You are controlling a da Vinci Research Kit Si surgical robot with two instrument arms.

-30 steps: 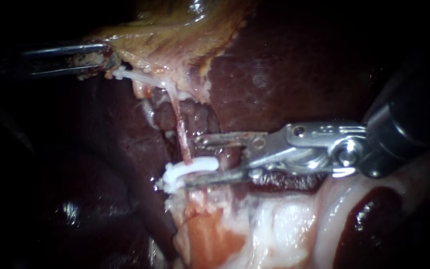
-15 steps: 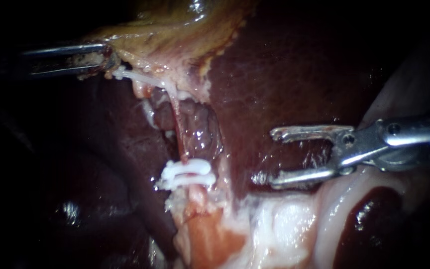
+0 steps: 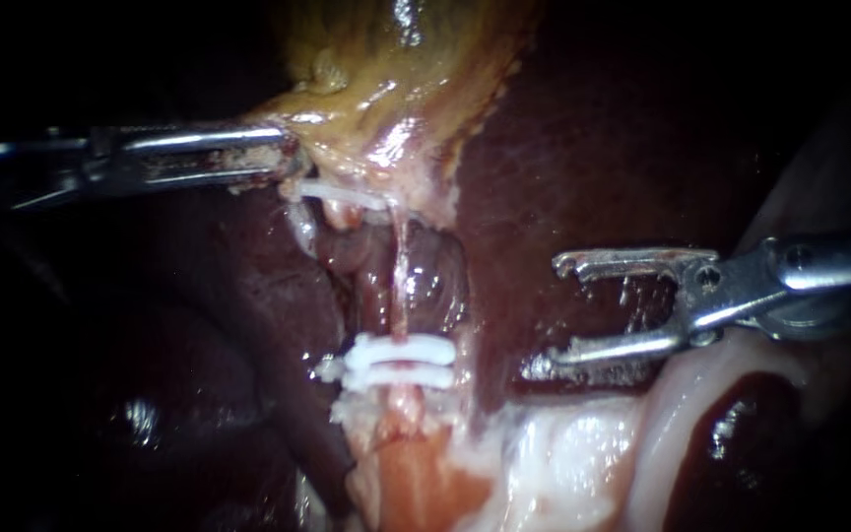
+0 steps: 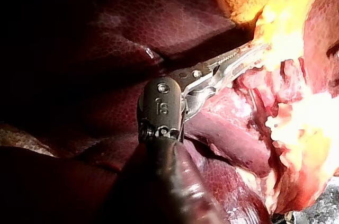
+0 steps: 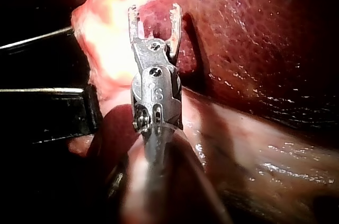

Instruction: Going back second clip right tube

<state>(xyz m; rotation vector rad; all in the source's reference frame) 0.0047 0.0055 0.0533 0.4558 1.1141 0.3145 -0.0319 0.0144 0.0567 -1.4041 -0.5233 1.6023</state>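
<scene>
1. Instruments: two. The left instrument [image 3: 283, 163] enters from 9 o'clock, the right instrument [image 3: 549, 315] from 3 o'clock.
2. Left jaws are clenched on the edge of the yellowish gallbladder [image 3: 396, 89], at about 11 o'clock of centre. The left wrist view shows them lying together with the tips in that tissue.
3. Right jaws are released with a clear gap and nothing between them, over the dark liver [image 3: 593, 148]. The right wrist view also shows them spread and empty.
4. Tube [image 3: 401, 286]: one, thin and pink, running 12 to 6 o'clock from the gallbladder down.
5. Clip bars [image 3: 401, 362]: two, white and parallel, across the tube's lower end, one just beside the other. Cannot tell if they join at the ends.
6. Clip bars sit at 9 o'clock of the right jaws, near but apart, and at 5 o'clock of the left jaws, well apart.
7. Pale tissue [image 3: 563, 453]: one patch at 5 o'clock, just under the clip bars.
</scene>
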